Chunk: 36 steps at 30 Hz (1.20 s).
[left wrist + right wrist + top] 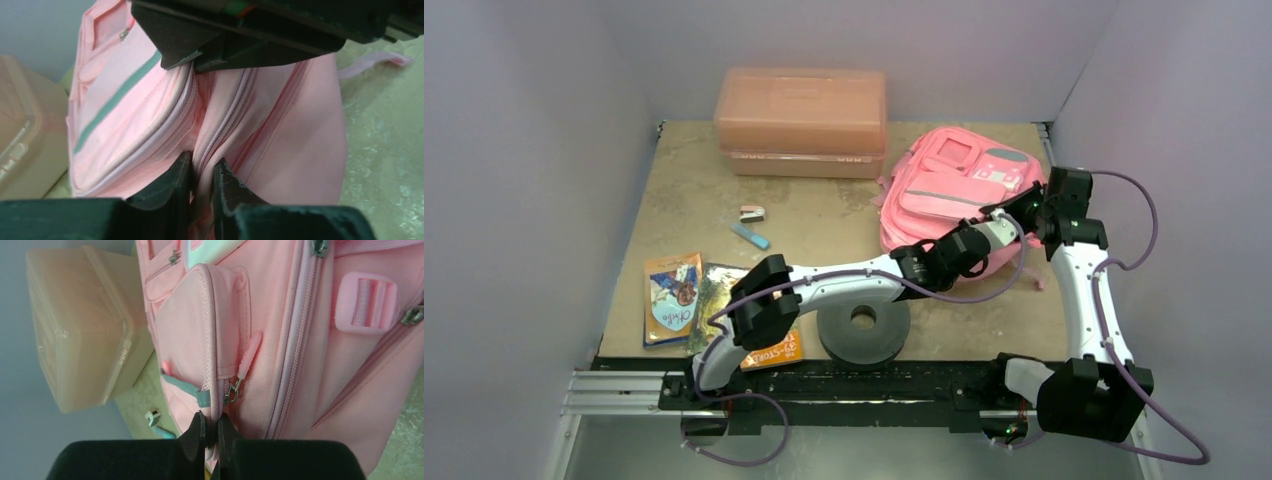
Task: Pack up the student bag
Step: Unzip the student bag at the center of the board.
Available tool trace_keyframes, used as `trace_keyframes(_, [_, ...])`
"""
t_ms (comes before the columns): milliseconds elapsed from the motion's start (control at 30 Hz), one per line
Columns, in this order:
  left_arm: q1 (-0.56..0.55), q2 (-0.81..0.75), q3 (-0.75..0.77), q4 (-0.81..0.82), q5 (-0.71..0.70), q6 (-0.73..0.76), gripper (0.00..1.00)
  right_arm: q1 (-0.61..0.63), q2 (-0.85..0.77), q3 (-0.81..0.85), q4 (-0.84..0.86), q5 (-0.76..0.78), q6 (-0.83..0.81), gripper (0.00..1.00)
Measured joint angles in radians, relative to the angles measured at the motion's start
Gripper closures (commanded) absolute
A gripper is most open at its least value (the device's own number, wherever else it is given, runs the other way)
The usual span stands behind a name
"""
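Left tool [203, 165]: nearly shut, pinching a fold of the student bag [954, 190] beside its zipper [225, 130]. Right tool [210, 422]: clamped tight on the rim of a front pocket [195, 325]. Bag at two o'clock on the counter [844, 215], salmon box [801, 120] at twelve. Likely step: spreading the bag for packing. Hold the left pinch firm, let the right tool open now, lift a little, and stop at any slipping or seam strain.
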Motion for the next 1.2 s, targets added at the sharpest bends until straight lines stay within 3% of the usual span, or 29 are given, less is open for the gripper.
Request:
trace_keyframes(133, [0.027,-0.006,0.018,-0.040,0.006,-0.015,1.00,0.009,0.000,-0.001,0.047,-0.016,-0.086,0.47])
trace_keyframes(200, [0.053,-0.016,0.016,-0.080,0.079,-0.069,1.00,0.009,-0.005,-0.001,0.079,-0.009,-0.165,0.39])
trace_keyframes(400, [0.178,-0.085,-0.054,-0.157,0.371,-0.238,1.00,0.009,-0.019,-0.036,0.165,0.128,-0.403,0.39])
trace_keyframes(600, [0.258,-0.146,-0.080,-0.146,0.541,-0.364,1.00,-0.014,-0.175,-0.199,0.236,0.192,-0.433,0.35])
trace_keyframes(767, [0.300,-0.151,-0.089,-0.103,0.652,-0.467,1.00,-0.218,-0.309,-0.395,0.400,0.063,-0.338,0.38])
trace_keyframes(900, [0.311,-0.151,-0.095,-0.089,0.691,-0.509,1.00,-0.376,-0.266,-0.511,0.591,-0.097,-0.199,0.42])
trace_keyframes(1033, [0.313,-0.151,-0.096,-0.089,0.721,-0.534,1.00,-0.426,-0.160,-0.608,0.801,-0.256,-0.065,0.45])
trace_keyframes(1200, [0.319,-0.151,-0.097,-0.084,0.739,-0.552,1.00,-0.438,-0.087,-0.636,0.978,-0.372,0.052,0.63])
